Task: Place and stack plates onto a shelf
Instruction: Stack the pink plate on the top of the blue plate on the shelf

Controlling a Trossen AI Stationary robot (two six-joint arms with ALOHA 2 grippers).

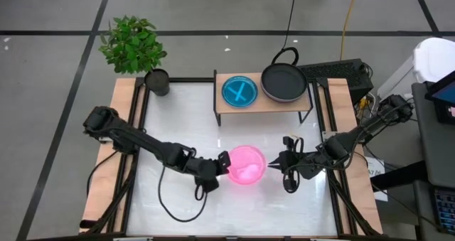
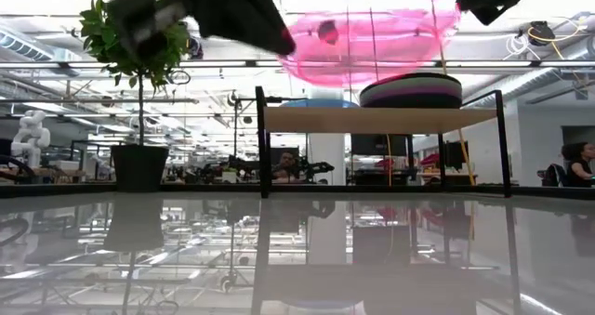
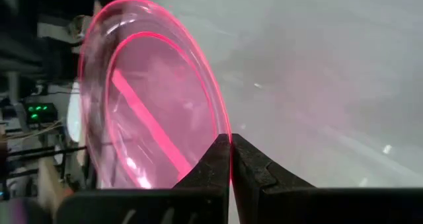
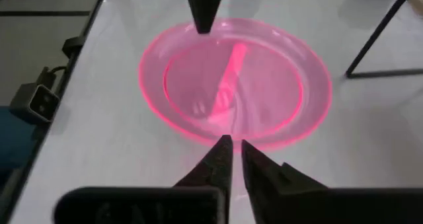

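My left gripper [image 1: 225, 163] is clamped on the rim of the translucent pink round plastic plate [image 1: 246, 164], held raised above the worktop's centre. My right gripper [image 1: 276, 164] sits at the plate's opposite rim, fingers nearly together; grip unconfirmed. The wood-topped shelf [image 1: 264, 102] stands at the far edge.

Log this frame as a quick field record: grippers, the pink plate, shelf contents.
left gripper: shut on the pink plate's left rim
right gripper: just off the plate's right rim, fingers nearly together, not gripping
pink plate: lifted off the table, in front of the shelf
shelf: cyan plate on its left half, dark pan on its right half
plant pot: left of the shelf
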